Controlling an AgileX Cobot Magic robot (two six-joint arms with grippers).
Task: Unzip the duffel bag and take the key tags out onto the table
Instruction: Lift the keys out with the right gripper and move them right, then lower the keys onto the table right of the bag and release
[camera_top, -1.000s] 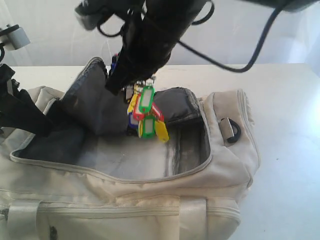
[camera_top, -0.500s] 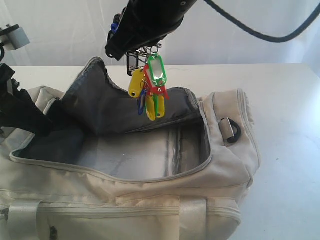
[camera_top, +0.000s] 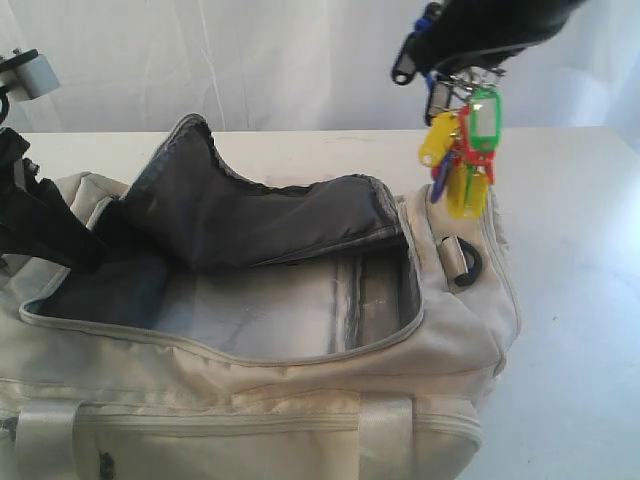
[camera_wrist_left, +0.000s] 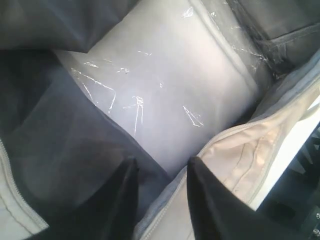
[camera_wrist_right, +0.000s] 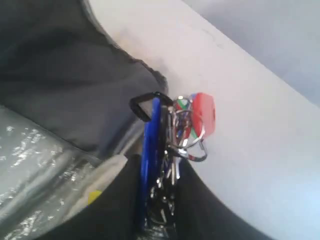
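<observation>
The wide, flat white table (camera_top: 580, 330) is where the load belongs, but the load is not yet over bare tabletop. A drop now would likely land on the large cream fabric duffel bag (camera_top: 440, 340), on its end by the grey side loop (camera_top: 463, 258), or slide into the open, dark-lined mouth. The likely cause is a thin hold: the bunch of yellow, green, red and blue plastic key tags (camera_top: 462, 155) hangs in the air from its metal rings (camera_wrist_right: 187, 135) and can swing. The right gripper (camera_wrist_right: 160, 210) has its fingers (camera_wrist_right: 205, 220) closed on the ring end, with a blue tag pinched between them, and the other tags dangle beyond the tips. The left gripper (camera_wrist_left: 157, 182) straddles the bag's piped rim, but I cannot tell whether it pinches.
</observation>
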